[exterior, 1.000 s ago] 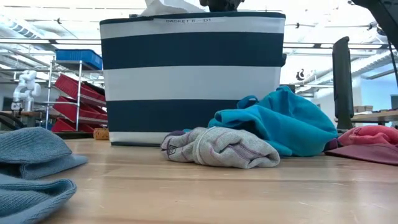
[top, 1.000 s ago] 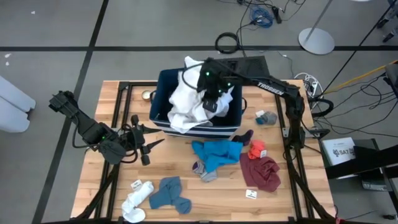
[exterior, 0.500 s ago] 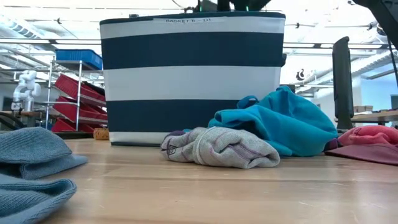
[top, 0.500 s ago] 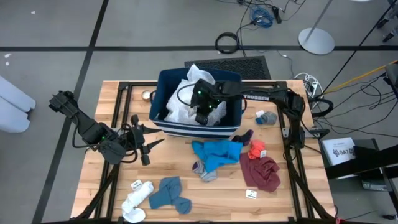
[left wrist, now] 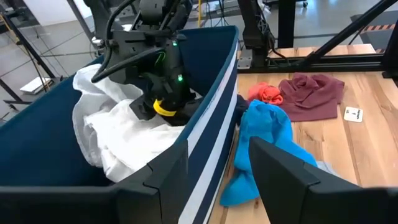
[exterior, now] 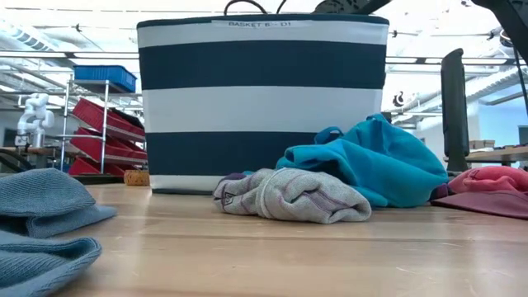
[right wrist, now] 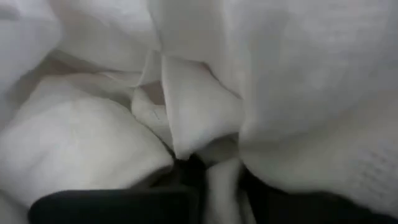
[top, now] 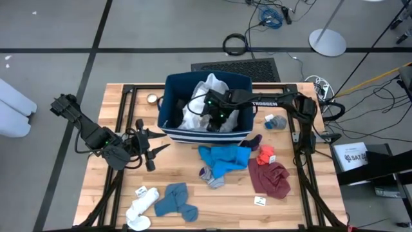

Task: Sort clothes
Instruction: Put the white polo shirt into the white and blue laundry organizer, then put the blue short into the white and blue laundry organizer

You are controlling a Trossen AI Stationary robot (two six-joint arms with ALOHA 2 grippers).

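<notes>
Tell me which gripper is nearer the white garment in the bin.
Right. The right gripper is down inside the striped bin, pressed into the white garment; the left gripper hovers outside the bin, over the table.

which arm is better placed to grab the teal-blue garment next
Right, probably. The right gripper is down in the navy striped fabric bin, just beside the crumpled teal-blue garment; the left gripper sits farther off.

The right claw (top: 215, 120) sits inside the striped bin (top: 168, 122), on the white garment (top: 201, 100).
</notes>
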